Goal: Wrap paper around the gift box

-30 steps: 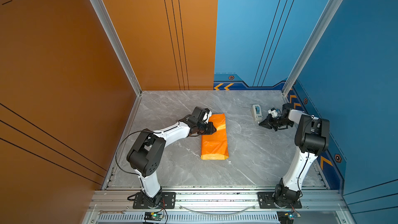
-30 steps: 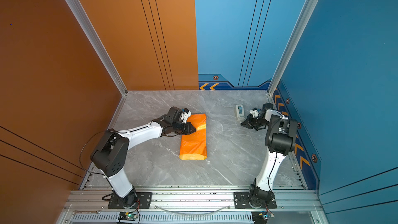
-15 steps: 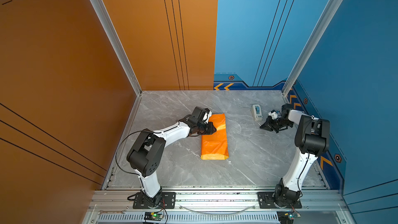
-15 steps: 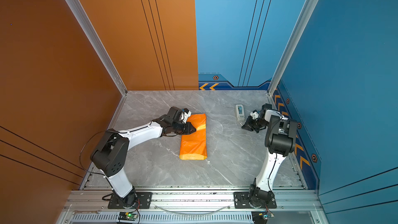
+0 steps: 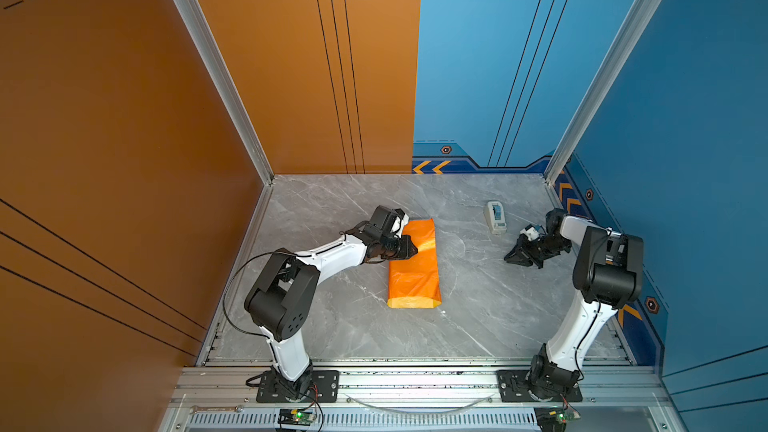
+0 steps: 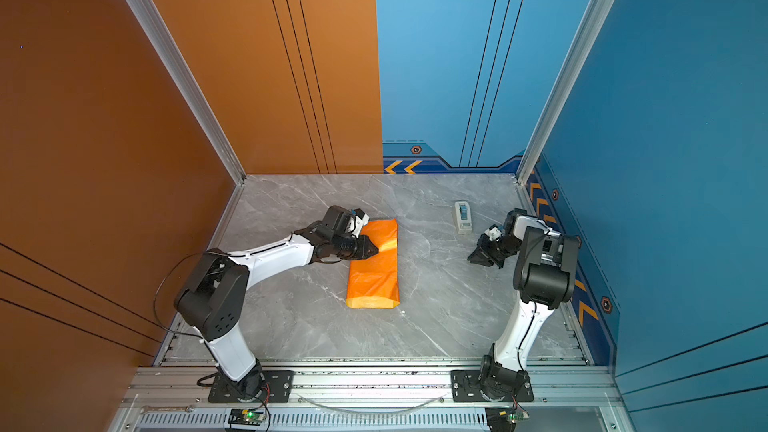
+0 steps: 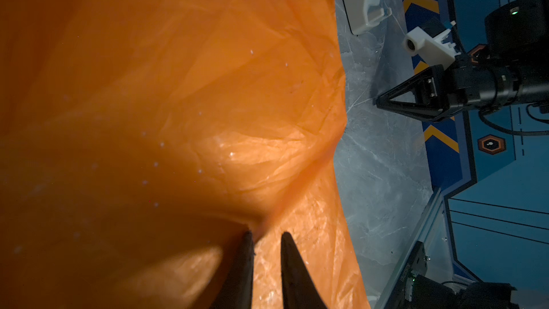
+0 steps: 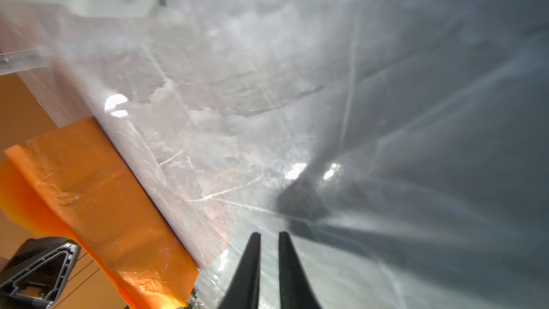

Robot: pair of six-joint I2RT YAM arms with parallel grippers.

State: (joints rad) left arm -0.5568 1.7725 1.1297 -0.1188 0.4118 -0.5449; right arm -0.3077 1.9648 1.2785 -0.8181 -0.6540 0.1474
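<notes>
Paper [image 5: 415, 280] beneath left end effector [image 5: 412, 248]

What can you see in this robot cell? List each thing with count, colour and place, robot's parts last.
paper: one, glossy orange, folded into a long packet mid-table.
gift box: none showing; it may be inside the packet.
tape dispenser: one, white-grey, far right part of the table, apart from the paper.
table: one, grey marble.
walls: orange at left and behind, blue behind and at right.
spanner: one, silver, front rail, left.
left gripper: one, black, tips on the paper's far half, jaws slightly apart.
right gripper: one, black, low over bare table near the tape dispenser, jaws slightly apart.
</notes>
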